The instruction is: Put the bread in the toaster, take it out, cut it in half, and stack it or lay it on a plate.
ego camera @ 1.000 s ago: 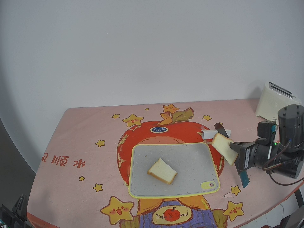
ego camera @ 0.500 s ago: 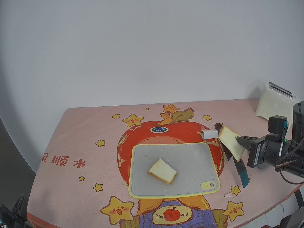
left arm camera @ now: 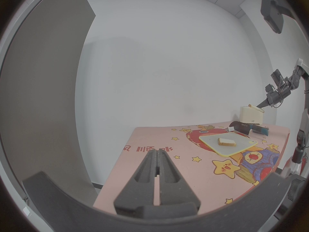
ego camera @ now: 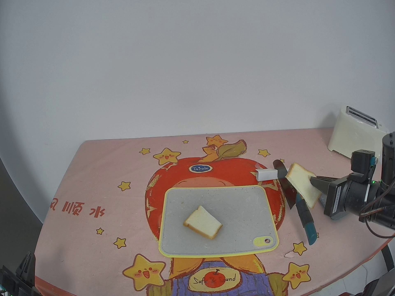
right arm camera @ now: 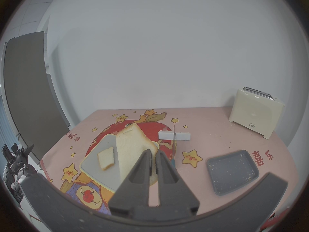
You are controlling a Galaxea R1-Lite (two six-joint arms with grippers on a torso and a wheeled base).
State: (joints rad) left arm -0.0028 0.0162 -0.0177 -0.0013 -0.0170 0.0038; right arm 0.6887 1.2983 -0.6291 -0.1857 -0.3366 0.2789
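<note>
Right gripper [ego camera: 316,182] pinches one bread half [ego camera: 302,177] by its edge — it looks light, soft, easily crushed.
A gentle hold near the crust likely suits it; left gripper [left arm camera: 157,153] sits closed, empty.

The pink table [ego camera: 103,173] carries a cartoon print of a big red apple, yellow stars with faces and red characters. A grey cutting board [ego camera: 242,210] with a yellow rim lies flat at its middle, over the apple. Just right of the board lies 1 knife [ego camera: 305,218] with a teal handle end, its dark blade meeting a small white block [ego camera: 266,174]. A cream 2-slot toaster [ego camera: 349,138] stands at the far right corner. A grey rectangular tray [right arm camera: 232,171], speckled with crumbs, lies apart from the toaster, the knife between it and the board.
</note>
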